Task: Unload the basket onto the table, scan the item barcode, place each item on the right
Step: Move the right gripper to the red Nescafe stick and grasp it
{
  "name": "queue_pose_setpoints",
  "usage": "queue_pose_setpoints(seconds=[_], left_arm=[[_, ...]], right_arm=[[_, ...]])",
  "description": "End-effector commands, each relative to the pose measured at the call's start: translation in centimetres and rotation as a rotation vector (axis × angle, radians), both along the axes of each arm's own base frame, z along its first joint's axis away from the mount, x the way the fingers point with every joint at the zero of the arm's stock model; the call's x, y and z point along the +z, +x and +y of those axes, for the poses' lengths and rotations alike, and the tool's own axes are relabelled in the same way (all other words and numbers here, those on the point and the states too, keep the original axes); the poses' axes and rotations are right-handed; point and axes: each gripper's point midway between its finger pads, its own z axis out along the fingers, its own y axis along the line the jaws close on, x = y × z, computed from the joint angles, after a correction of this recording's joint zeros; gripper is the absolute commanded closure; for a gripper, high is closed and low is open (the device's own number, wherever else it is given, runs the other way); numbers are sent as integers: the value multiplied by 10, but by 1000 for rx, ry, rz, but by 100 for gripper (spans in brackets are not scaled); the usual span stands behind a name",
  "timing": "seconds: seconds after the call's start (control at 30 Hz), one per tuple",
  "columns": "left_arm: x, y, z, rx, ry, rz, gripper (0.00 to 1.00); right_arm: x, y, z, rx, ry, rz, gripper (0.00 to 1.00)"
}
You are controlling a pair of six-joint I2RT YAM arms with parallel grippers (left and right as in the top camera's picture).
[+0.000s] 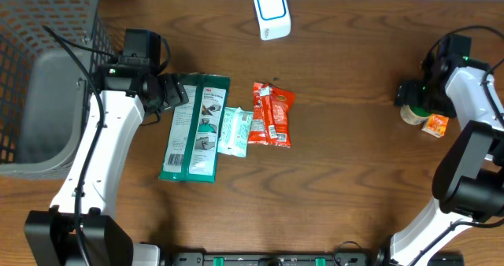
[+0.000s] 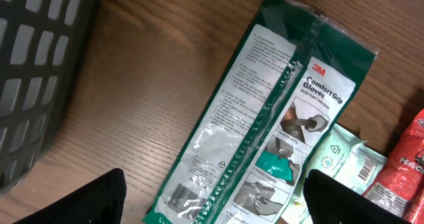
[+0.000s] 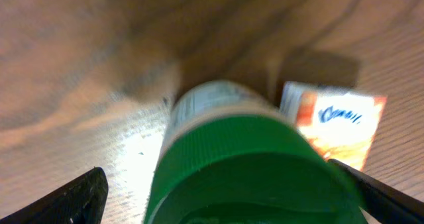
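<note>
Two right fingers (image 3: 73,201) wide around green-capped bottle (image 3: 245,164)

Bare worktop (image 1: 346,164) runs wide between the red packet (image 1: 272,115) and the bottle (image 1: 409,112), and from the packets up to the scanner (image 1: 272,12), so an arm can pass there freely. The glove packet (image 1: 195,128), pale packet (image 1: 234,131) and red packet lie edge against edge, leaving no finger gap between them. The mesh basket (image 1: 47,30) walls off the left side, close by the left arm. The left pincer (image 2: 218,204) hangs spread over the glove packet. The bottle's green cap (image 3: 245,164) fills most of the spread right pincer (image 3: 222,204), and an orange box (image 1: 435,124) just beside the bottle crowds its outer side.
</note>
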Motion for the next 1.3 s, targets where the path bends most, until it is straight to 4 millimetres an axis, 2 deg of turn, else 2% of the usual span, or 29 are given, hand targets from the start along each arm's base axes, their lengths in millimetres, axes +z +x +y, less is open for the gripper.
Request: queue_pose_setpoints(seconds=[0.0, 0.07, 0.17, 0.27, 0.4, 0.7, 0.73, 0.8, 0.93, 1.03, 1.27], left_arm=[[7, 3, 3, 3, 13, -18, 14], [7, 3, 3, 3, 13, -18, 14], [7, 3, 3, 3, 13, -18, 14], [7, 3, 3, 3, 13, -18, 14], [7, 3, 3, 3, 13, -18, 14], [7, 3, 3, 3, 13, -18, 14], [7, 3, 3, 3, 13, -18, 14], [7, 3, 3, 3, 13, -18, 14], [7, 3, 3, 3, 13, -18, 14], [7, 3, 3, 3, 13, -18, 14], [7, 3, 3, 3, 13, -18, 14]], right_arm=[[64, 20, -6, 13, -38, -116, 1], [85, 23, 2, 6, -18, -152, 1], [111, 24, 30, 57, 85, -204, 1], [124, 19, 69, 121, 220, -221, 1], [130, 11, 132, 190, 435, -200, 1], [115, 5, 240, 216, 554, -136, 3], [111, 4, 257, 248, 555, -142, 15], [106, 4, 278, 302, 539, -157, 25], [89, 1, 316, 411, 461, -198, 36], [76, 3, 347, 467, 391, -256, 39], [56, 11, 383, 535, 300, -325, 39]])
